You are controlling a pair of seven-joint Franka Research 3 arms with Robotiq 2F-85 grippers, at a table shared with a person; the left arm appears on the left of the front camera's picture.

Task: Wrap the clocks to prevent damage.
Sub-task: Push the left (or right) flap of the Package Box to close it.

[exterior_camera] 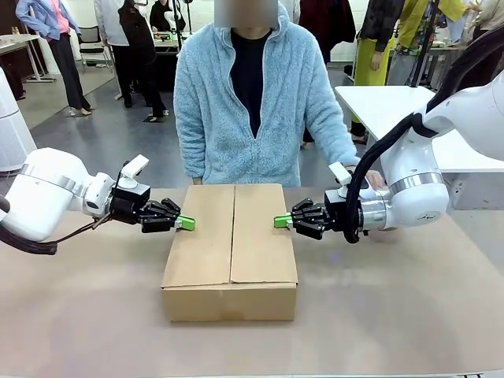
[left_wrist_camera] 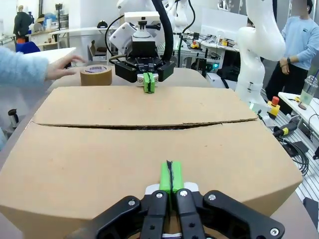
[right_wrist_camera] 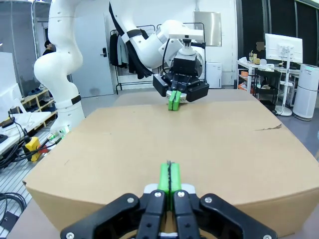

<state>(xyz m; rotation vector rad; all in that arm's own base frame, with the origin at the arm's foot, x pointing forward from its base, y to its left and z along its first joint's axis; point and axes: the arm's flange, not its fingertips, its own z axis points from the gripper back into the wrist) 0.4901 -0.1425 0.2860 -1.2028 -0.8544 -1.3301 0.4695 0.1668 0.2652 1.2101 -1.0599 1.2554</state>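
Left tool (exterior_camera: 187,224), right tool (exterior_camera: 281,222) both clenched, empty. I keep tips low over box (exterior_camera: 231,236) flaps, likely pinning lid; person's hand (left_wrist_camera: 62,67) beside tape roll (left_wrist_camera: 95,75).

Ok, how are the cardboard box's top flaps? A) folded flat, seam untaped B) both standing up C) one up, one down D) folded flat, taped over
A: both flaps of the cardboard box lie flat with a bare seam between them, and the tape roll sits off the box.
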